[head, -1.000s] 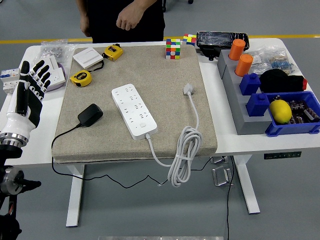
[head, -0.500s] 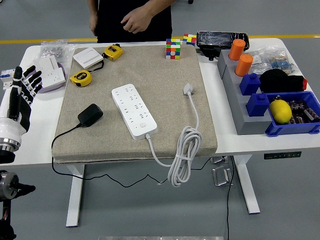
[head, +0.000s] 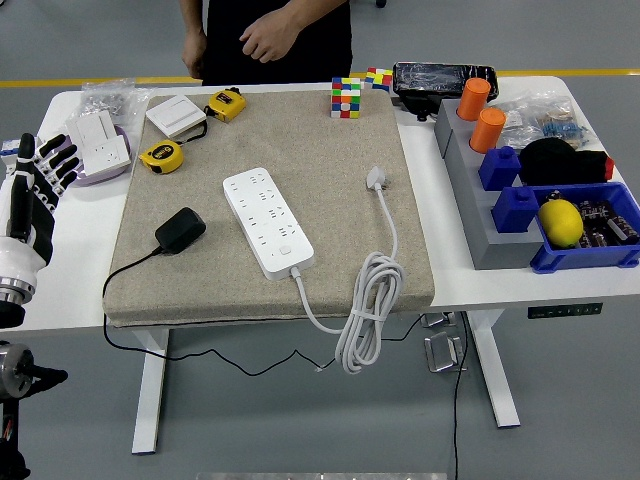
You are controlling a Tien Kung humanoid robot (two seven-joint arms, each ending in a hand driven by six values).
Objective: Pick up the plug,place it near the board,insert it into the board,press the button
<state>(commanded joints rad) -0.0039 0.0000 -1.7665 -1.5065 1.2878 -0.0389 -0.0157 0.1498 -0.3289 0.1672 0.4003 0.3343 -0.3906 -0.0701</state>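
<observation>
At the far left we see our left robot hand (head: 30,190) raised over the table (head: 70,290) edge, fingers spread and holding nothing. Just right of it a white switch plate (head: 100,140) lies on a purple disc, with a second white plate (head: 176,117) and two yellow tape measures (head: 161,155) beyond. On the beige mat (head: 330,200) the black adapter plug (head: 180,229) lies flat near the left edge, its thin cable trailing off the front. The white board (head: 268,221) lies diagonally beside it, apart from the plug, its thick white cord (head: 368,310) looping over the front edge and ending in a white plug (head: 376,179). A cube (head: 346,98) stands at the mat's far edge. A person (head: 268,35) stands behind the table, hands held at the waist. On the right sit a grey stand (head: 480,215) with orange cylinders (head: 488,130) and blue blocks, and a blue bin (head: 590,250) holding a lemon (head: 561,221). Our right robot hand is out of view
</observation>
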